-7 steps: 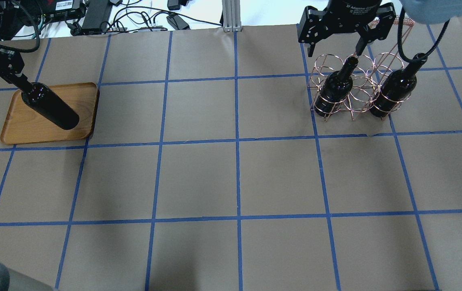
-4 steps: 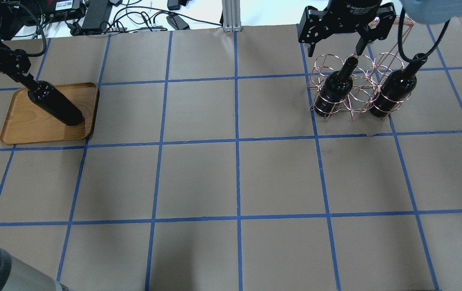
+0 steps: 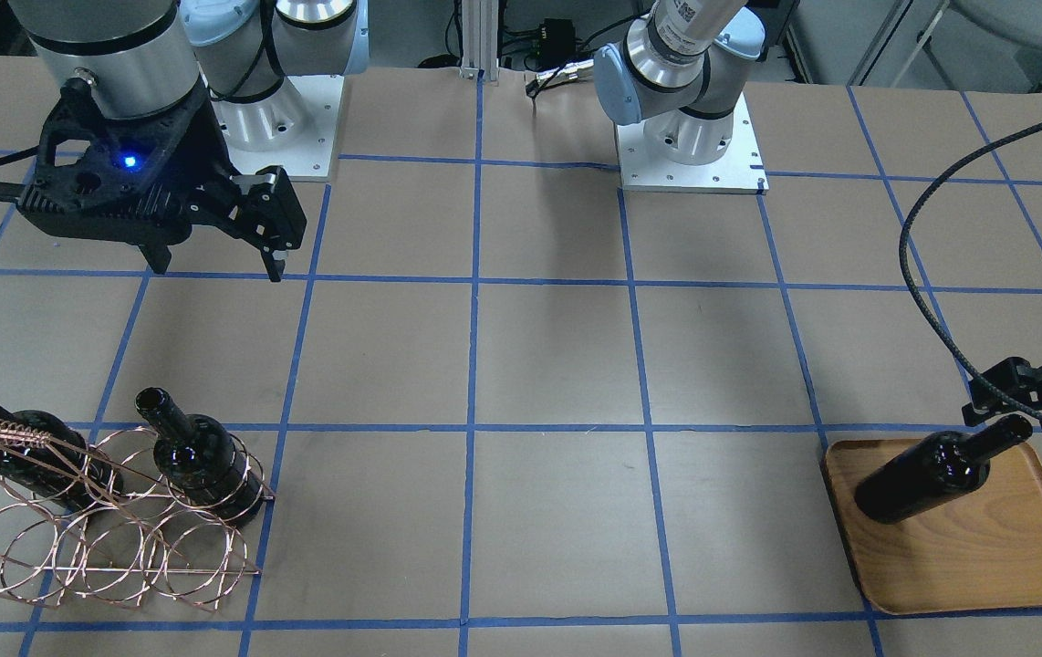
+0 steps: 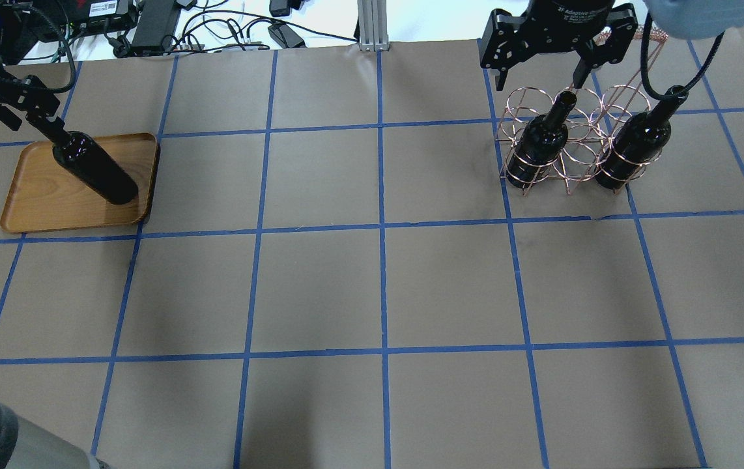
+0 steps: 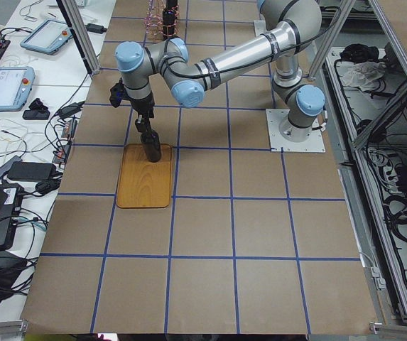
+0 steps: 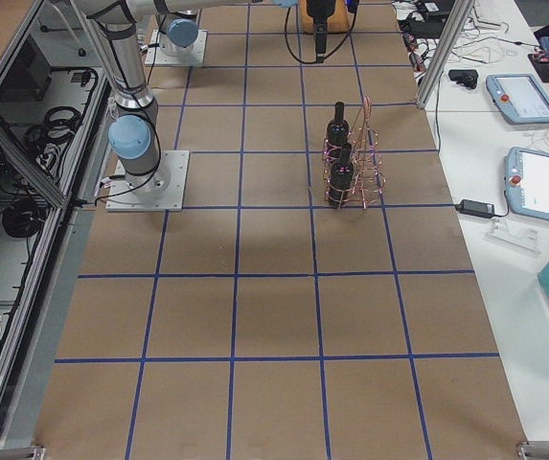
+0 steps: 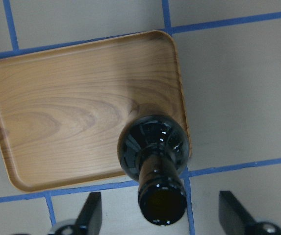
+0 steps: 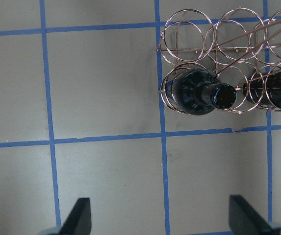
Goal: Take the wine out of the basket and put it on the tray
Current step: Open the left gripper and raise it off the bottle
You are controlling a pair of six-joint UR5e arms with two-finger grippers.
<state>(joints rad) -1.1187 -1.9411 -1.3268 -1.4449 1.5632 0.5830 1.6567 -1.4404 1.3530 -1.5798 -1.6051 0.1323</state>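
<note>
Bottle of glossy black glass (image 4: pixel 95 170), standing upright on the light-brown wooden tray (image 4: pixel 40 202) at the upper left of the overhead view, close to the tray's right-hand rim. My left jaws are spread wide on either side of its neck, clear of the glass. My right jaws, likewise open and empty, hang near the copper-coloured wire basket (image 4: pixel 567 146) at upper right, where two matching bottles (image 4: pixel 541 143) stand on the brown-papered bench (image 4: pixel 378 280).
</note>
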